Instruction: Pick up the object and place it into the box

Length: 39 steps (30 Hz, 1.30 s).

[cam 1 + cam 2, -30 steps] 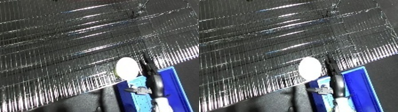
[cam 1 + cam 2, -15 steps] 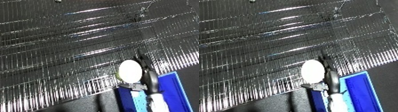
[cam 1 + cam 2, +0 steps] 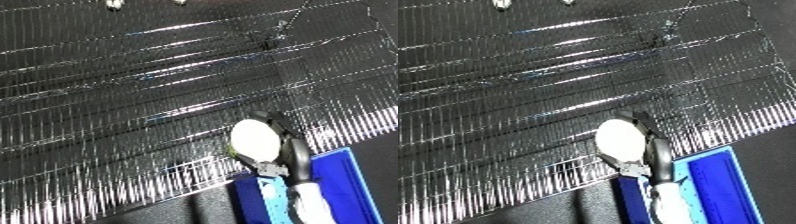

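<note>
Black fingers of the right hand (image 3: pixel 282 145) curl round a pale, egg-shaped object (image 3: pixel 254 140), and the hand holds it up in the air. The white forearm (image 3: pixel 306 202) comes up from the bottom edge of the view, and the hand sits at its top with the pale object on its left side. The left hand shows in no view. Just below and to the right of the hand is the blue box (image 3: pixel 346 180), a bin with a blue wall and a darker blue inside. The object is not in the box yet; it looks to be over the box's top left corner, or just outside it, and I cannot tell which. Behind the hand is a big sheet of shiny wire mesh (image 3: pixel 151 100) with many thin silver lines, and it fills most of the view. A dark floor (image 3: pixel 169 212) shows at the bottom left. I think the step now is to carry the object over the box and let it go. To do this well, the hand should move back and to the right until the object hangs over the middle of the blue inside, not over the wall. Then it should come down low before the fingers spread, so the round thing does not bounce or roll out. The mesh looks bumpy, so a drop there could send it rolling away.
</note>
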{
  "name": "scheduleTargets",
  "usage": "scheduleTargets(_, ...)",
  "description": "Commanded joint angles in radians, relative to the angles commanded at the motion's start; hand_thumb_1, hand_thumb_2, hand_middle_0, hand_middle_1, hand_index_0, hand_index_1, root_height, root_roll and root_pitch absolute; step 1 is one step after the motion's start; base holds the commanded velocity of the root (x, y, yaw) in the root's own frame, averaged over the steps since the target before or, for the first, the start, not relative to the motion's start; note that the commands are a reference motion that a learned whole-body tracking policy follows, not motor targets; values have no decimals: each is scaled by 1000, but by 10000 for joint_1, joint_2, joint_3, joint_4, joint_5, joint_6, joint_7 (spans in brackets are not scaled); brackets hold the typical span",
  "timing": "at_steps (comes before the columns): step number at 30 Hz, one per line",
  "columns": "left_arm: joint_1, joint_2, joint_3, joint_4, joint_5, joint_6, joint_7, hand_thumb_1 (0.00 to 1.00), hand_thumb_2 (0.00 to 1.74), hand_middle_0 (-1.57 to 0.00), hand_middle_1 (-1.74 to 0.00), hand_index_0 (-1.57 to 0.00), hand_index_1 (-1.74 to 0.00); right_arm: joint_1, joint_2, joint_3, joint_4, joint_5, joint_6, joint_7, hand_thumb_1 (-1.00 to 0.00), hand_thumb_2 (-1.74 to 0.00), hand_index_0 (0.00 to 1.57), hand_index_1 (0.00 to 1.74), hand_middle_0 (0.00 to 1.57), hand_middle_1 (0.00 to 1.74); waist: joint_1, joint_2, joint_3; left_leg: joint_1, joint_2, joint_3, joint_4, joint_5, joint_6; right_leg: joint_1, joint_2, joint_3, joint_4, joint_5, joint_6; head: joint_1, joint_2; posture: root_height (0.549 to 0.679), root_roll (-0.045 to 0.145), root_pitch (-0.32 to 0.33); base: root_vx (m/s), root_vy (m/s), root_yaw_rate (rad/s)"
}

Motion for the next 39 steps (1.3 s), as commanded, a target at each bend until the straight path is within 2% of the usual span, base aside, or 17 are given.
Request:
scheduleTargets(4,-1,18,3,-1,-55,-11,-19,1000,1740,-1570,-1740,-1570,-1740,10,-37,-21,-29,-75,-34,-127,-700,-1218,1099,1218,1099,1218,-7,-24,0,178,17,-18,-202,58,19,124,21,3,-163,59,22,61,80,638,49,118,-36,8,-6)
scheduleTargets(8,26,4,37,-16,-86,-52,-48,1000,1740,-1570,-1740,-1570,-1740,74,-113,-108,-276,-214,-106,-290,-700,-1218,1099,1218,1099,1218,-50,-91,0,634,47,-56,-660,173,31,480,69,-1,-549,145,78,100,76,642,45,108,-32,7,-50)
scheduleTargets(14,226,-69,219,66,-72,-248,-173,1000,1740,-1570,-1740,-1570,-1740,582,-235,-469,-1115,-410,-176,-472,-700,-1218,1099,1218,1099,1218,-209,-261,0,1594,146,-37,-1358,309,-5,1354,142,17,-1273,266,182,84,-261,650,42,74,-13,13,-98)
scheduleTargets(20,506,-172,593,152,-55,-445,-510,1000,1740,-1570,-1740,-1570,-1740,1537,-157,-1126,-1858,-236,-590,-527,-700,-1218,1099,1218,1099,1218,-420,-416,-15,2520,266,76,-1787,320,-55,2290,157,81,-1914,357,259,-38,-279,657,44,33,-9,20,-140)
scheduleTargets(23,612,-224,722,124,-38,-417,-616,1000,1740,-1570,-1740,-1570,-1740,1983,-61,-1337,-2061,-212,-723,-661,-700,-1218,1099,1218,1099,1218,-521,-469,-125,2849,347,150,-1881,286,-88,2677,162,109,-2188,393,257,181,-197,661,46,18,1,10,-136)
scheduleTargets(28,767,-343,771,108,-12,-303,-752,1000,1740,-1570,-1740,-1570,-1740,2568,84,-1488,-2235,-313,-581,-1072,-700,-1218,1099,1218,1099,1218,-705,-500,-351,3198,483,291,-1922,215,-148,3125,159,189,-2534,444,210,806,-143,664,48,4,1,19,-147)
scheduleTargets(32,923,-459,776,111,-1,-341,-843,1000,1740,-1570,-1740,-1570,-1740,3024,187,-1566,-2291,-147,-576,-1423,-700,-1218,1099,1218,1099,1218,-913,-471,-490,3498,568,446,-2041,168,-161,3367,164,311,-2777,495,200,1719,145,667,50,-2,-8,38,-189)
scheduleTargets(36,1032,-593,761,155,-77,-512,-860,1000,1740,-1570,-1740,-1570,-1740,3433,202,-1789,-2296,120,-699,-1565,-700,-1218,1099,1218,1099,1218,-1221,-361,-587,3720,624,644,-2172,147,-192,3473,136,465,-2959,555,205,2558,207,668,56,-3,-19,92,-225)
scheduleTargets(39,1096,-741,721,283,-225,-708,-856,1000,1740,-1570,-1740,-1570,-1740,3741,80,-2158,-2227,475,-877,-1401,-700,-1218,1099,1218,1099,1218,-1546,-144,-637,3933,633,804,-2356,196,-242,3528,114,606,-3029,540,198,3024,126,669,61,-5,-5,162,-236)
